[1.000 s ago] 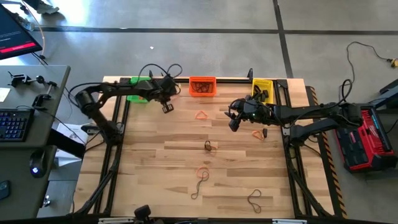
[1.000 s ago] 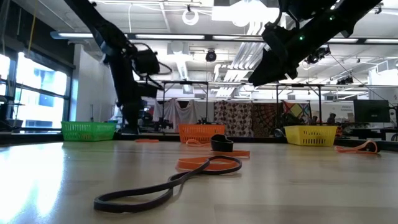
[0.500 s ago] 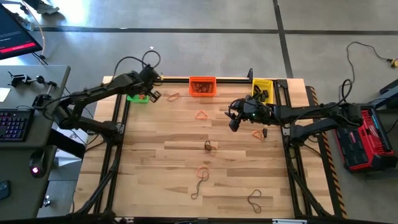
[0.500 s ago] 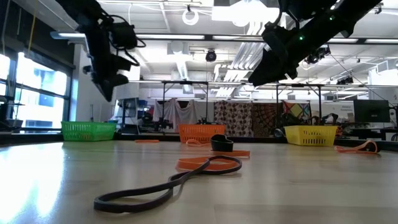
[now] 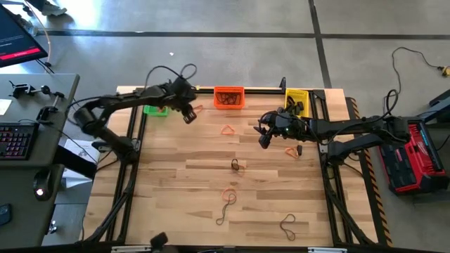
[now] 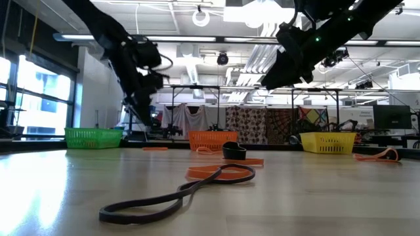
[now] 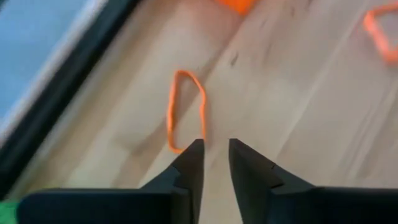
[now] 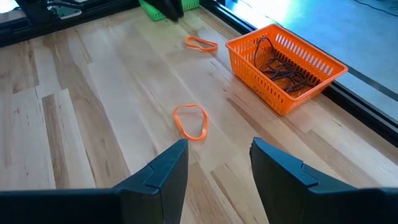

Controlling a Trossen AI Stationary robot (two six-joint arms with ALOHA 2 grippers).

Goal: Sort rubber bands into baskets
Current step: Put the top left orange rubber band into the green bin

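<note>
Near the green basket [image 5: 155,110] at the far left, the left gripper [image 7: 216,152] hovers, fingers narrowly apart, over an orange rubber band [image 7: 185,110]; the right gripper [image 8: 217,152] waits mid-table, fingers apart.

The left gripper [image 5: 188,117] has swung back from the green basket [image 5: 155,110], fingers slightly parted above an orange rubber band [image 7: 185,109] just ahead.

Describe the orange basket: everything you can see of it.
The orange basket is a small rectangular basket of what looks like plastic mesh with a solid rim. It stands upright on the wooden table at the far edge, between the green basket and the yellow basket. Several dark rubber bands lie tangled inside. No gripper touches it; an orange band lies on the wood nearby.
</note>
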